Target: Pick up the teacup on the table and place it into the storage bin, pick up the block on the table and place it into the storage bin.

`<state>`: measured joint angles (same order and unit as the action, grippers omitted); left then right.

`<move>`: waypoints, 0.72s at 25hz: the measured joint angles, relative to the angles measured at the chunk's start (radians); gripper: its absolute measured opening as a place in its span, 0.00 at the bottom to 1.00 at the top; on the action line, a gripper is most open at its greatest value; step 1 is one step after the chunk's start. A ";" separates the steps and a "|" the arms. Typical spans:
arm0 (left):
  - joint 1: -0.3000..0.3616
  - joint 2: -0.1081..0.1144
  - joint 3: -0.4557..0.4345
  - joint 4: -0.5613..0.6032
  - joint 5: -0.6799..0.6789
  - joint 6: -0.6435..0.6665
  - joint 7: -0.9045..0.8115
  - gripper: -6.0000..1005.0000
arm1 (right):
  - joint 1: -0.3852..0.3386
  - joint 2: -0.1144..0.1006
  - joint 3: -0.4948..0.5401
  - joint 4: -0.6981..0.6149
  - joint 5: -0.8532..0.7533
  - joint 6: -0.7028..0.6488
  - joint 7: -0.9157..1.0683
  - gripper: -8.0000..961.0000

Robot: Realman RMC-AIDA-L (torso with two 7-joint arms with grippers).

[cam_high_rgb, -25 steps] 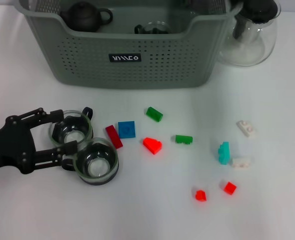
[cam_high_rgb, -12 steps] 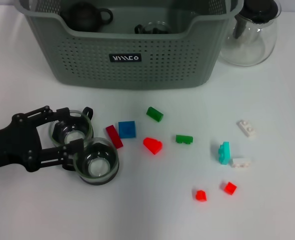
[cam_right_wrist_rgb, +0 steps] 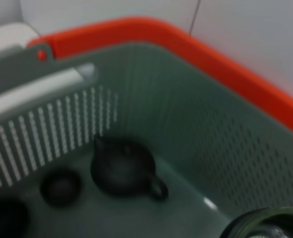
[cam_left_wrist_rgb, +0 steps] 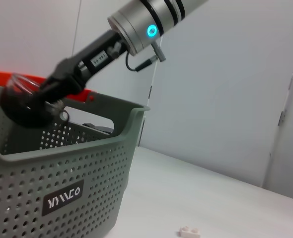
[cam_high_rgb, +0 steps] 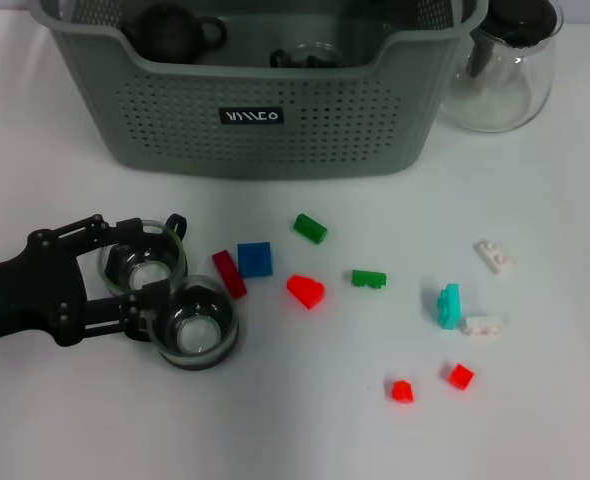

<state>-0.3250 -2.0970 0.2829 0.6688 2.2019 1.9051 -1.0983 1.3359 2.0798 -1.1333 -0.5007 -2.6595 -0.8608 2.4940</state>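
Right hand: fingers most likely closed on a glass cup.
Left hand (cam_high_rgb: 133,265): above the tabletop (cam_high_rgb: 305,430), fingers spread around the farther teacup (cam_high_rgb: 142,258); second teacup (cam_high_rgb: 193,322) touches the near finger.

Glass teacup (cam_high_rgb: 142,262) upright, near bin (cam_high_rgb: 265,120)

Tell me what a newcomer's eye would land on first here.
First, the black left gripper reaching in from the table's left edge, its fingers straddling one of two clear glass teacups. Behind stands the large grey-green perforated storage bin holding a dark teapot; small coloured toy blocks lie scattered in front of it.
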 joint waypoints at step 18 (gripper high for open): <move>-0.002 0.000 0.004 -0.014 0.001 -0.014 0.000 0.84 | -0.062 -0.010 -0.007 0.008 -0.006 -0.027 -0.014 0.07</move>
<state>-0.3268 -2.0970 0.2868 0.6550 2.2028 1.8914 -1.0984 1.2744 2.0693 -1.1401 -0.4929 -2.6656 -0.8880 2.4805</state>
